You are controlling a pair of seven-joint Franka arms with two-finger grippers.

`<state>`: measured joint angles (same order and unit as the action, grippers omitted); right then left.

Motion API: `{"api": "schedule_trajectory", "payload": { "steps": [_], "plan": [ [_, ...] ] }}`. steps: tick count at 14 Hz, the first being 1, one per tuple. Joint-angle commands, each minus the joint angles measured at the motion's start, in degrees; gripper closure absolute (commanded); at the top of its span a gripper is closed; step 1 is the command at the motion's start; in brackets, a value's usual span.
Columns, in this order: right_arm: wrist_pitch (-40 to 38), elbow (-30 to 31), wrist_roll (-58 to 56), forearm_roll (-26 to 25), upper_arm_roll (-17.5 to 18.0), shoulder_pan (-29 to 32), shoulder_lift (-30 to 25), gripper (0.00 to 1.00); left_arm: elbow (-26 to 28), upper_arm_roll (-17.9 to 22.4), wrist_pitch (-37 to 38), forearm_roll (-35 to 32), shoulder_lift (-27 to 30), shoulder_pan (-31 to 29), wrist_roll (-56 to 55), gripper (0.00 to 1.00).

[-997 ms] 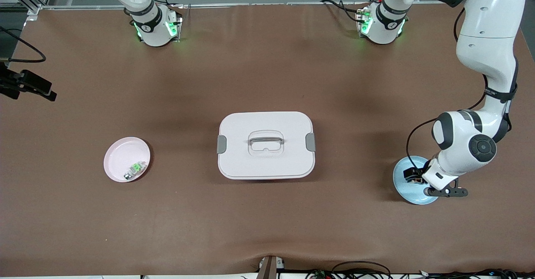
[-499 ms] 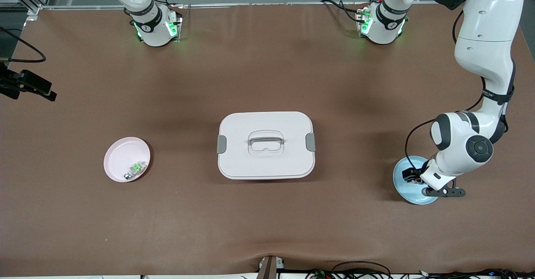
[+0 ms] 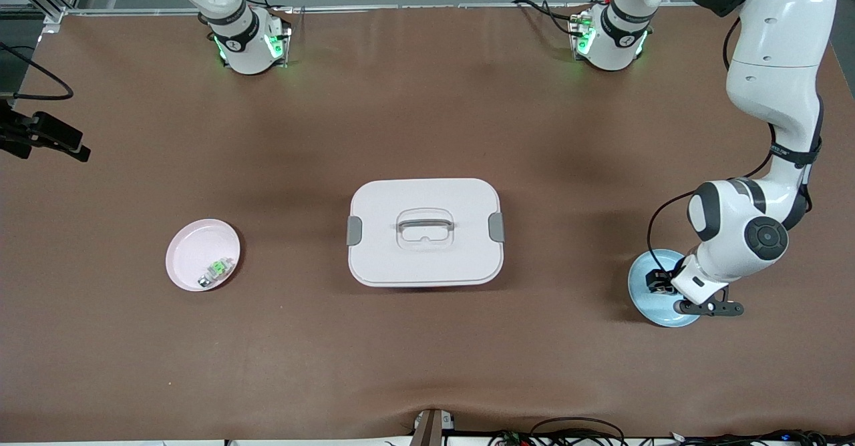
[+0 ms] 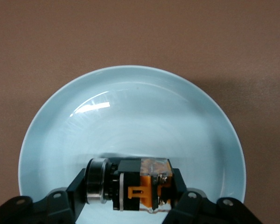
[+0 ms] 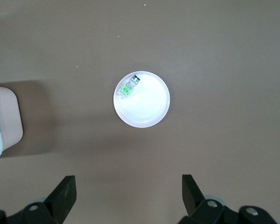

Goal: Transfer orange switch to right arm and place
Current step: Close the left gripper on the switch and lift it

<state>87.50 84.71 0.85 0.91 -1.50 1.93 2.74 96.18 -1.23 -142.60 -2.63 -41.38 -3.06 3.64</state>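
Observation:
The orange switch (image 4: pixel 142 185), a small black block with an orange-amber face and a silver ring at one end, lies on its side in a light blue plate (image 4: pixel 130 107). My left gripper (image 4: pixel 129 183) is down in the plate, with one finger against each end of the switch, shut on it. In the front view the left gripper (image 3: pixel 662 284) is over the blue plate (image 3: pixel 648 306) at the left arm's end of the table. My right gripper (image 5: pixel 128 186) is open and empty, high over the table near a pink plate (image 5: pixel 147 109).
A white lidded box (image 3: pixel 425 231) with a grey handle stands mid-table. The pink plate (image 3: pixel 194 249) toward the right arm's end holds a tiny green-and-white part (image 3: pixel 215 270). My black right gripper (image 3: pixel 47 135) juts in at the table's edge.
The left arm's wrist has shifted slightly over the blue plate and its fingers have settled around the switch. Plates and box have not moved.

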Motion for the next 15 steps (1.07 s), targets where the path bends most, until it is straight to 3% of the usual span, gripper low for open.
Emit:
{"api": "schedule_trajectory", "payload": {
  "steps": [1, 10, 15],
  "plan": [
    [-0.3, -0.7, -0.2, 0.1, 0.8, 0.9, 0.3, 0.00, -0.5, -0.4, 0.1, -0.2, 1.6, -0.2, 1.0, 1.00],
    [0.0, -0.8, -0.2, 0.2, 0.8, 1.1, 0.4, 0.00, -2.4, -5.9, 17.7, 0.3, 14.0, 0.2, -1.1, 1.00],
    [0.2, -0.9, -0.1, 0.1, 0.8, 1.3, 0.6, 0.00, -5.6, -13.1, 25.1, 2.5, 16.7, 0.2, -9.9, 1.00]
  ]
}}
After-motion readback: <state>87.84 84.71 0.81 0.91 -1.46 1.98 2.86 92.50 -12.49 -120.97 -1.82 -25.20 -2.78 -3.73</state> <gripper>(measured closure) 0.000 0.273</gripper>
